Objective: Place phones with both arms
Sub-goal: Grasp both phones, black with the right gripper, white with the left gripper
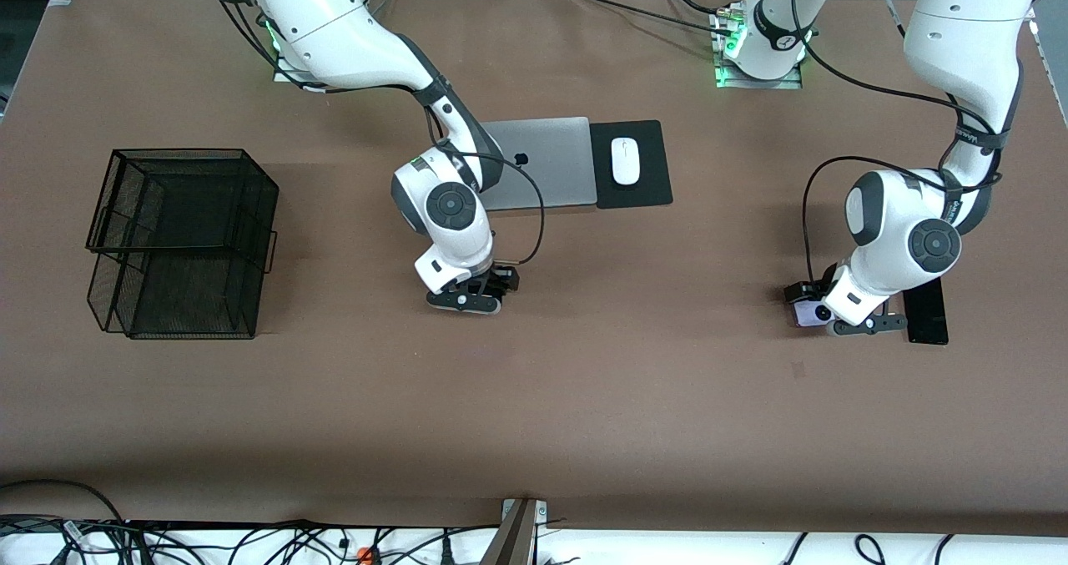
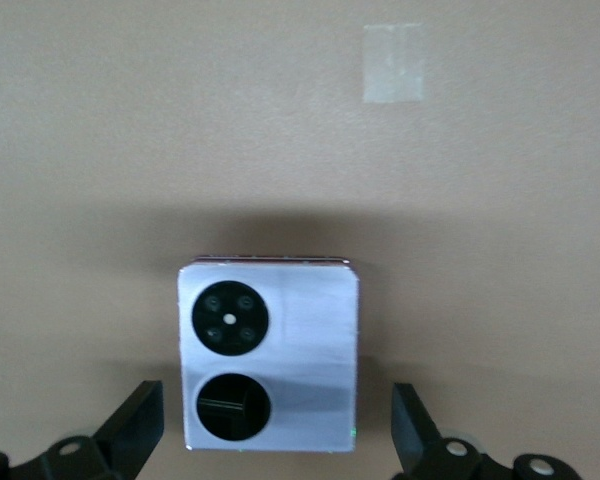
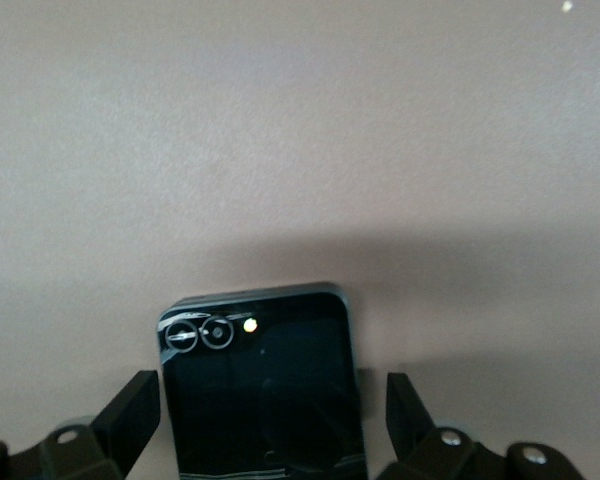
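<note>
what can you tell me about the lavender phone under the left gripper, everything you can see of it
The lavender-white phone is a squarish folded slab with a smooth, slightly glossy face and two black circles stacked along one side, one holding small lenses. It lies flat on the brown table toward the left arm's end, beside the long black phone. The left gripper is low over it, fingers open and straddling it with gaps on both sides, so only the table touches it.

Glossy black phone (image 3: 263,390), brushed lavender-white phone (image 2: 270,355), matt brown table (image 1: 634,398).
</note>
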You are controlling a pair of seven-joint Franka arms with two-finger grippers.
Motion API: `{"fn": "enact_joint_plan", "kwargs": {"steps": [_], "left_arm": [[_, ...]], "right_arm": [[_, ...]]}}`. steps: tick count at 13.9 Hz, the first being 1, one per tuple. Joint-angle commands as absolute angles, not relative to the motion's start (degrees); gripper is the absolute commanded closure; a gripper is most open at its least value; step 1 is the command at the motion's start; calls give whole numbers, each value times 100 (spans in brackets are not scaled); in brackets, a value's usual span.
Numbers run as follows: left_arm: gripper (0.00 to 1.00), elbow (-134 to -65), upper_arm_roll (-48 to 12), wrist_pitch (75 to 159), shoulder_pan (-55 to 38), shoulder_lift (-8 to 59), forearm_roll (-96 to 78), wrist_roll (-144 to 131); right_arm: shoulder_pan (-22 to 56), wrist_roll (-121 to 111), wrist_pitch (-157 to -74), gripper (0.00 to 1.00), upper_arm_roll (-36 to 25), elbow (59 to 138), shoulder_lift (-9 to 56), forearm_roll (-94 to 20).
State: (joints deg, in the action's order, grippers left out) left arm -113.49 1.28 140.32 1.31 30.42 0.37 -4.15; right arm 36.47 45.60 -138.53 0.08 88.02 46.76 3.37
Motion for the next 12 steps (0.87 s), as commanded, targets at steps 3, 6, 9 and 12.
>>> {"fn": "enact_joint_plan", "kwargs": {"steps": [3,6,9,12], "left_arm": [[0,-11312,62,14457,360,3304,369,-264],[0,-11233,0,14493,360,3358,290,-351],[0,-11232,-26,14493,352,3322,237,-395],[0,-11232,-26,14493,352,3331,185,-448]], "right_arm": [[3683,4457,-13825,51,-53,8736,4790,492],[3622,3966,-13651,78,-122,8719,4659,536],[3516,3255,-12704,78,-552,8710,4037,458],[2981,2753,-11543,78,-606,8727,3342,405]]}}
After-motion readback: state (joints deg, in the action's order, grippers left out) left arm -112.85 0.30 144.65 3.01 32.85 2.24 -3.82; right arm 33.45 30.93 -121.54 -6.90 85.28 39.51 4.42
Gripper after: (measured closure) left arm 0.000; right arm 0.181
